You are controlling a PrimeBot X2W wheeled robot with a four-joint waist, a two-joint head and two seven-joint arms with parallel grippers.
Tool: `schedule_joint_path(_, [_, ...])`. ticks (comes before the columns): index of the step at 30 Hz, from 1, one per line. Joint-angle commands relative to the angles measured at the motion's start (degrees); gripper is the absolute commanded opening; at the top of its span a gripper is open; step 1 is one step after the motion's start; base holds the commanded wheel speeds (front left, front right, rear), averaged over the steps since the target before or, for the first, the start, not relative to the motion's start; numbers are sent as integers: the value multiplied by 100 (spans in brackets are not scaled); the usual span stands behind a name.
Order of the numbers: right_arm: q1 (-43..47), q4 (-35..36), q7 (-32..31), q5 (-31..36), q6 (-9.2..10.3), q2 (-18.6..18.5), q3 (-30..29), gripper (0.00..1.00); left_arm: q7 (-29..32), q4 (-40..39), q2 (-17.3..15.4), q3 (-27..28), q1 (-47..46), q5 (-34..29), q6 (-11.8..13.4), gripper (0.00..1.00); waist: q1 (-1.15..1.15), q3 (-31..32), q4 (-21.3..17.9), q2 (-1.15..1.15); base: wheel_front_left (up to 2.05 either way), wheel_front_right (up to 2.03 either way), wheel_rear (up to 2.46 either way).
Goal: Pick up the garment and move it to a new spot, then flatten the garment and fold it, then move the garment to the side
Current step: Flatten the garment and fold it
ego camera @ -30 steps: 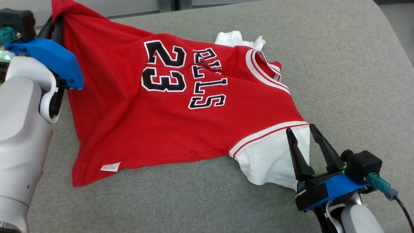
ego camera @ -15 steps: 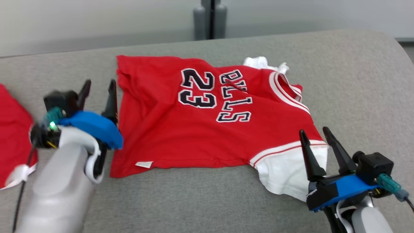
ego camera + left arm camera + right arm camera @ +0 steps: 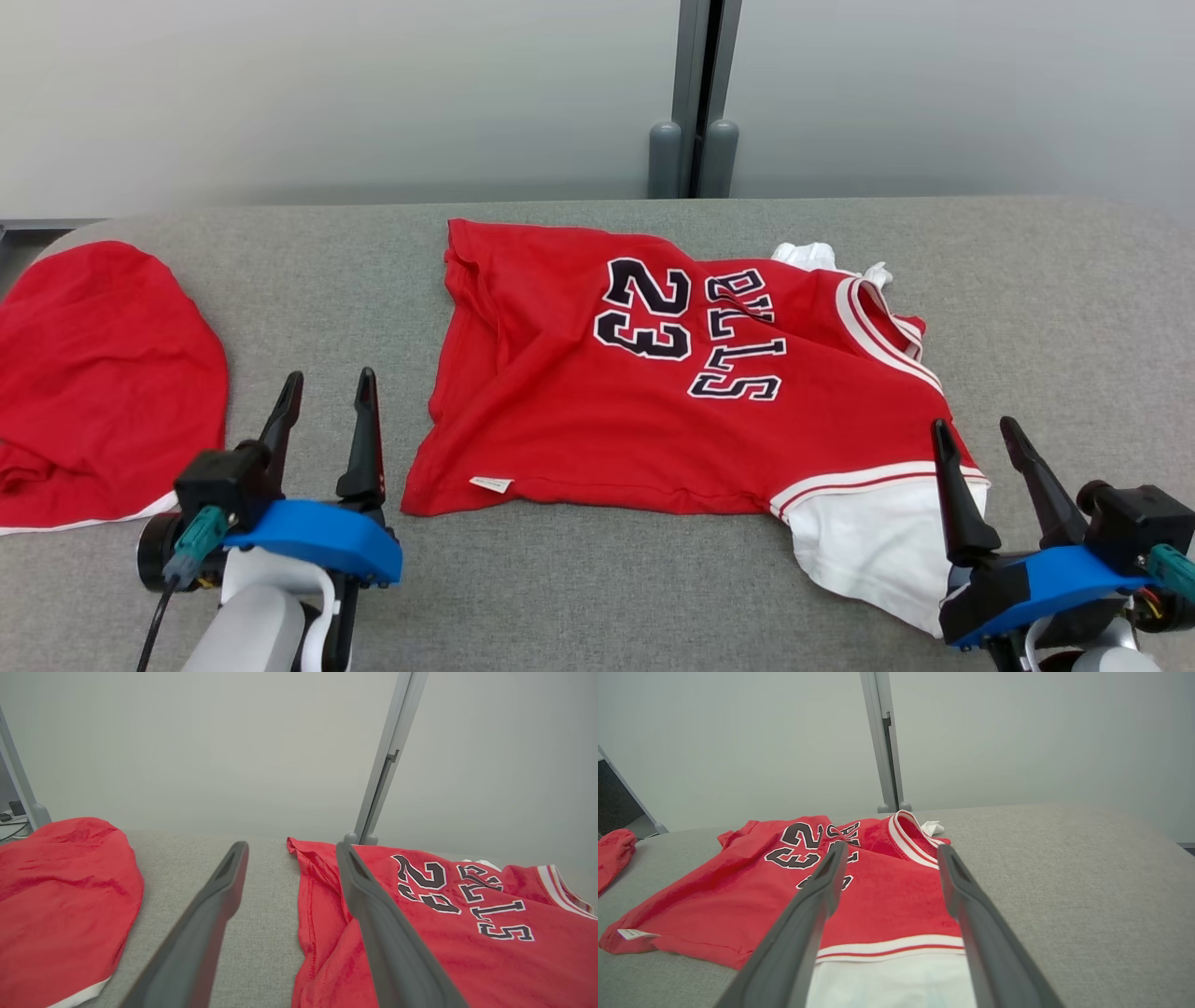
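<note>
I see the left gripper (image 3: 330,375) spread just beside the Bulls jersey (image 3: 597,401), the right gripper (image 3: 973,425) spread over its white sleeve (image 3: 868,551).

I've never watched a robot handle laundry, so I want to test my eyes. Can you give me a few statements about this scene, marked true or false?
1. The jersey lies on the grey surface. True.
2. The left fingers are shut. False: they stand open beside the jersey, holding nothing.
3. The jersey's number is 32. False: it reads 23.
4. Another red cloth lies to the robot's left. True.
5. The right fingers clamp the white sleeve. False: they are open at the sleeve, not closed on it.
</note>
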State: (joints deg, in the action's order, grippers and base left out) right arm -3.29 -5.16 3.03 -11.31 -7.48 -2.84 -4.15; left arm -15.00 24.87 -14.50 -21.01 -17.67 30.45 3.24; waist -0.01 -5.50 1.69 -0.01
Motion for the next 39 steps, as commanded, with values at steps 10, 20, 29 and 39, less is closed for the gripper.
schedule_joint_path(10, [360,-314,108,50,-3,-12,-88,100,-25,-565,46,476,1155,-269,115,100,1,392,26,1,0,0,0])
schedule_joint_path(20, [455,-465,21,19,-3,-12,-209,100,-25,-505,-34,545,1436,-263,127,100,1,507,-1,1,0,0,0])
schedule_joint_path(29, [461,-436,-33,-27,-3,-12,-165,100,19,-532,-42,511,1451,-229,182,100,1,488,-44,1,0,0,0])
schedule_joint_path(39, [482,-491,-90,-40,-3,-12,-163,100,208,-369,-18,389,1303,-202,119,100,1,404,-108,1,0,0,0])
